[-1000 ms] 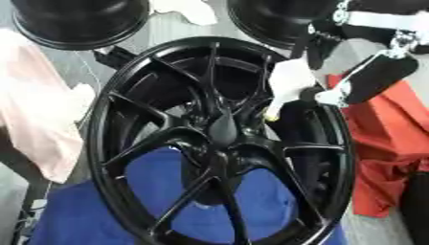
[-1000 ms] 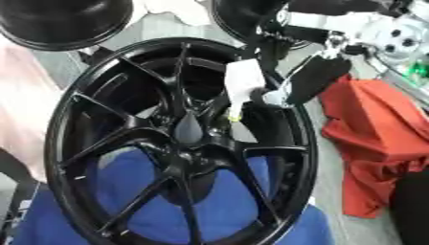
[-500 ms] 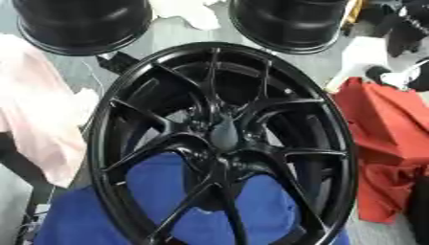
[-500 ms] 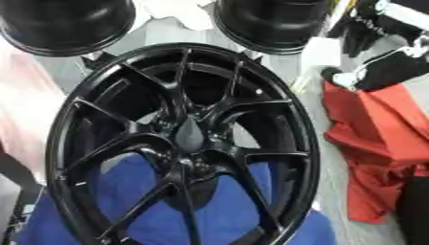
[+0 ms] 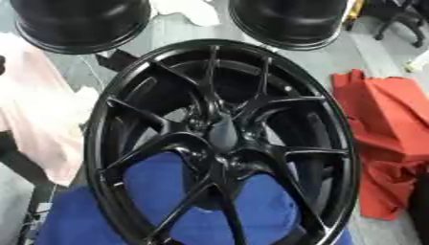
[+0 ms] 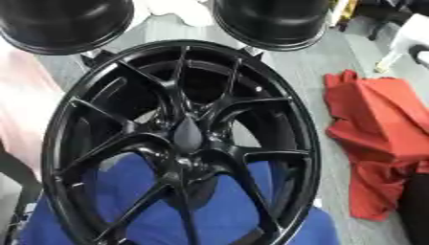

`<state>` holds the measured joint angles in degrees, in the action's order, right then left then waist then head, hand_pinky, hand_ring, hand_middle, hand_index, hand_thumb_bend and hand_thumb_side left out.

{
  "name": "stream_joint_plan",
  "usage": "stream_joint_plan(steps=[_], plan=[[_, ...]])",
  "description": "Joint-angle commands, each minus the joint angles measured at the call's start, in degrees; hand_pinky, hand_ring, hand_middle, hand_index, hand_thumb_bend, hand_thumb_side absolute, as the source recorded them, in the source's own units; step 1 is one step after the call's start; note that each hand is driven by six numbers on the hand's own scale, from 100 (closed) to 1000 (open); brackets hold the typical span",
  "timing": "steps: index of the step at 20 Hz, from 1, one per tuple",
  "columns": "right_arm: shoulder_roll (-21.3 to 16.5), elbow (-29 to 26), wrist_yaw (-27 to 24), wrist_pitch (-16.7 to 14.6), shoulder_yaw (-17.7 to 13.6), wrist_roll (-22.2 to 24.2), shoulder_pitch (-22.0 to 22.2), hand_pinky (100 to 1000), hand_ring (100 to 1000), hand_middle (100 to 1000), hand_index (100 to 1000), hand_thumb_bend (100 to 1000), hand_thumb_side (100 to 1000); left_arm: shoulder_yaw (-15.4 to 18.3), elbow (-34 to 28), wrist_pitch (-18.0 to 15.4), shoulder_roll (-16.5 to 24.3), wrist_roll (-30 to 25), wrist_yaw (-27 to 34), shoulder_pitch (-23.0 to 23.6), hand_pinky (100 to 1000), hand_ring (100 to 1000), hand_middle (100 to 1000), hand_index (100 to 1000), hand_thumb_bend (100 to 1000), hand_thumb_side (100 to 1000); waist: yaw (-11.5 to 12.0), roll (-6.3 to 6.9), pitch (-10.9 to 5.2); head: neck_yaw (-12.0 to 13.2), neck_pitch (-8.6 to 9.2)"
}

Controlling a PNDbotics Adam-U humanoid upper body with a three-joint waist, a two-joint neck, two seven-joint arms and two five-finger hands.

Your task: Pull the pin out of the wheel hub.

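The wheel hub (image 5: pixel 220 136) is lying face-up on a blue cloth (image 5: pixel 159 210). It is gloss black, with thin paired spokes running from a raised centre cone to the rim. Its outline is showing as an oval whose long axis is running side to side.

A pale part of the right hand (image 6: pixel 414 29) is showing at the far right edge. Whether it is spread or closed cannot be told. The hub is sitting well apart from it, nearer and to its left. A red cloth (image 5: pixel 385 139) is lying between them.
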<state>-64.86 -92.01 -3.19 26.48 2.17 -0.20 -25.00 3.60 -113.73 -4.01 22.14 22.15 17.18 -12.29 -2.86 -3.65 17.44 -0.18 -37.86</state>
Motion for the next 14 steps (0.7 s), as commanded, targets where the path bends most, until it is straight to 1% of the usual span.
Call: stream_joint_plan(steps=[1, 2, 3, 4, 6, 8, 11, 14], plan=[[-2.02, 5.19, 2.19, -0.10, -4.54, -0.59, 0.47, 696, 614, 557, 621, 341, 100, 0.71, -0.86, -0.18, 0.43, 0.35, -0.43, -0.51, 840, 698, 645, 752, 158, 775, -0.28, 0.13, -0.55, 0.31, 0.62], [-1.83, 6.83, 3.25, -0.19, -5.31, 0.03, 0.70, 707, 635, 597, 669, 375, 100, 0.71, -0.86, -0.18, 0.42, 0.38, -0.45, -0.51, 840, 698, 645, 752, 158, 775, -0.31, 0.17, -0.48, 0.36, 0.62], [-1.62, 8.48, 4.45, -0.31, -6.02, 0.92, 0.86, 734, 688, 674, 745, 366, 100, 0.72, -0.86, -0.19, 0.40, 0.40, -0.48, -0.53, 840, 698, 645, 752, 158, 776, -0.34, 0.21, -0.40, 0.38, 0.65], [-1.40, 10.07, 5.69, -0.50, -6.69, 2.06, 0.89, 750, 728, 743, 800, 362, 100, 0.73, -0.86, -0.20, 0.40, 0.42, -0.50, -0.54, 840, 697, 645, 753, 158, 776, -0.35, 0.24, -0.34, 0.40, 0.67], [-1.00, 13.17, 8.34, -0.66, -8.05, 3.82, 0.66, 784, 785, 823, 860, 361, 100, 0.76, -0.86, -0.23, 0.40, 0.47, -0.53, -0.53, 840, 697, 645, 753, 158, 776, -0.38, 0.32, -0.27, 0.46, 0.67], [-0.59, 15.84, 10.78, -0.50, -9.11, 5.11, 0.25, 803, 825, 852, 871, 363, 100, 0.78, -0.86, -0.26, 0.42, 0.49, -0.54, -0.54, 841, 697, 646, 753, 158, 776, -0.39, 0.40, -0.20, 0.41, 0.62], [-0.04, 17.74, 13.13, -0.51, -10.24, 5.53, -0.41, 803, 824, 850, 864, 374, 100, 0.79, -0.86, -0.29, 0.44, 0.48, -0.56, -0.56, 841, 697, 646, 753, 157, 776, -0.40, 0.50, -0.07, 0.32, 0.48], [0.39, 17.56, 13.80, -0.66, -10.69, 5.17, -1.03, 789, 804, 828, 847, 370, 100, 0.71, -0.86, -0.32, 0.50, 0.38, -0.55, -0.68, 841, 696, 646, 753, 157, 776, -0.29, 0.55, 0.07, 0.11, 0.15]])
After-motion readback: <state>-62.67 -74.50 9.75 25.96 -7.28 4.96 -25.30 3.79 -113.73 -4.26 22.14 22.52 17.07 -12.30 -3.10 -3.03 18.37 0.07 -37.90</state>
